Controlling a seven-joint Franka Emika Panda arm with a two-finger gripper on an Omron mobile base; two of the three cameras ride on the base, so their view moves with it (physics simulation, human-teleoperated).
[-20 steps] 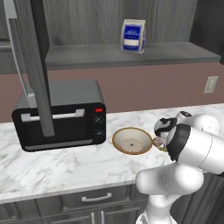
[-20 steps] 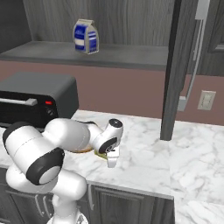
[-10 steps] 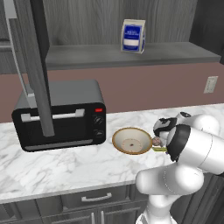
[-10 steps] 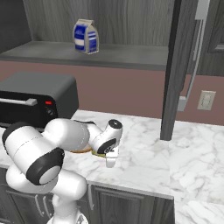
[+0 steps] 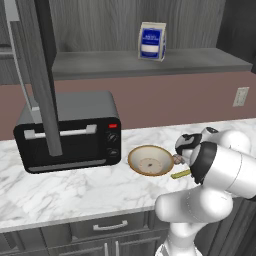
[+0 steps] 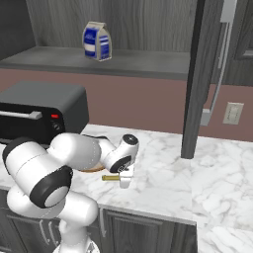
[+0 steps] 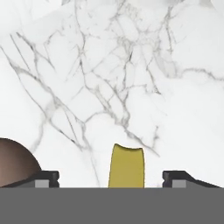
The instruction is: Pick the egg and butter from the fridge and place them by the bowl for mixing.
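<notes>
The yellow butter (image 7: 126,166) stick lies flat on the marble counter between my gripper's (image 7: 113,179) two fingertips, and neither tip touches it. My gripper (image 6: 121,179) points down at the counter and is open. The speckled brownish egg (image 5: 177,159) rests on the counter against the right side of the tan bowl (image 5: 151,160). In the hand view the egg (image 7: 15,165) shows just outside the left fingertip. The butter (image 5: 181,174) lies a little in front of the egg, right of the bowl. My arm hides most of the bowl (image 6: 91,169) in the right base view.
A black toaster oven (image 5: 67,131) stands left of the bowl. An open wall cabinet's tall grey door (image 5: 35,75) with its handle hangs over the counter. A blue-and-white carton (image 5: 152,41) sits on the shelf above. Open marble counter (image 6: 217,173) stretches to the right.
The gripper has opened wide and let go of the butter, which now lies on the counter beside the bowl. The arm has barely moved.
</notes>
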